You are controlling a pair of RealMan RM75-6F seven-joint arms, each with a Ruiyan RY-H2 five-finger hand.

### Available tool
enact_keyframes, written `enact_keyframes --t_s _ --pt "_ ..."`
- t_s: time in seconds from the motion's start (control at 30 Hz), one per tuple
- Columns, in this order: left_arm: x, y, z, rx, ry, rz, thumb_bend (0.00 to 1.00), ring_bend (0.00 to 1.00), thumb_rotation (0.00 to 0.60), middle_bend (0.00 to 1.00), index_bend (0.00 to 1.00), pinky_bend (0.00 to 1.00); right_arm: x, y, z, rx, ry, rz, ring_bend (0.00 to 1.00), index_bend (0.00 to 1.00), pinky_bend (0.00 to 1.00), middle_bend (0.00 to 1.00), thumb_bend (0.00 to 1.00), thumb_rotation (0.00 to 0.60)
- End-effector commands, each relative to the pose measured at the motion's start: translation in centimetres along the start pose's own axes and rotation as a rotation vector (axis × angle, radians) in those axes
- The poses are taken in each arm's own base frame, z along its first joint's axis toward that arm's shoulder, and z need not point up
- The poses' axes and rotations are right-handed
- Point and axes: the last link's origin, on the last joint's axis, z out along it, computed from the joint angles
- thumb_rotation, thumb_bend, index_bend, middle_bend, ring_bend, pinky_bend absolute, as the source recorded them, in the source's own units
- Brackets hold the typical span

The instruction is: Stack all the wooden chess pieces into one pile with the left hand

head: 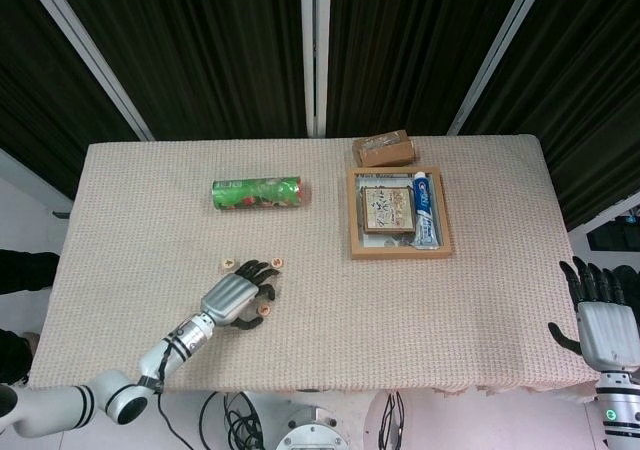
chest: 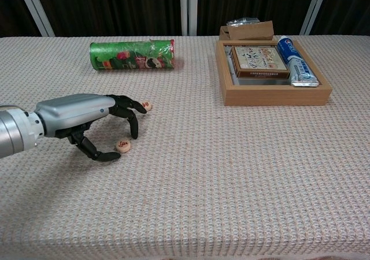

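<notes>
Left hand (chest: 87,114) low over the beige woven counter (chest: 231,167), dark fingers (chest: 132,121) spread and curved, holding nothing. A round wooden chess piece (chest: 122,146) lies between thumb and fingers, the thumb tip just beside it. A second wooden disc (chest: 147,106) peeks past the fingertips; a third (head: 228,264) lies behind the hand. Right hand (head: 604,325) waits off the counter's right edge, fingers apart and empty. Green cylindrical can (chest: 132,55) lies on its side farther back.
</notes>
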Motion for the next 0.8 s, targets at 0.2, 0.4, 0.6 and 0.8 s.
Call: enact_keyframes --t_s 0.2,0.4,0.6,0.8 --pt "-0.1 0.0 0.1 0.008 -0.007 0.010 0.28 0.00 0.600 0.09 0.45 0.00 -0.1 0.1 0.1 0.003 -0.001 0.005 0.00 0.00 0.00 0.00 0.16 0.600" --pt "0.1 0.0 0.1 0.010 0.001 0.019 0.28 0.00 0.600 0.09 0.47 0.00 0.0 0.2 0.0 -0.001 0.002 0.006 0.00 0.00 0.00 0.00 0.16 0.600" --pt "0.3 -0.1 0.0 0.013 0.002 0.014 0.28 0.00 0.600 0.09 0.49 0.00 0.0 0.1 0.1 0.003 0.002 0.007 0.00 0.00 0.00 0.00 0.16 0.600" --pt "1.5 -0.3 -0.4 0.018 0.030 0.001 0.28 0.00 0.600 0.10 0.49 0.00 0.1 0.0 0.1 0.007 0.004 0.006 0.00 0.00 0.00 0.00 0.16 0.600"
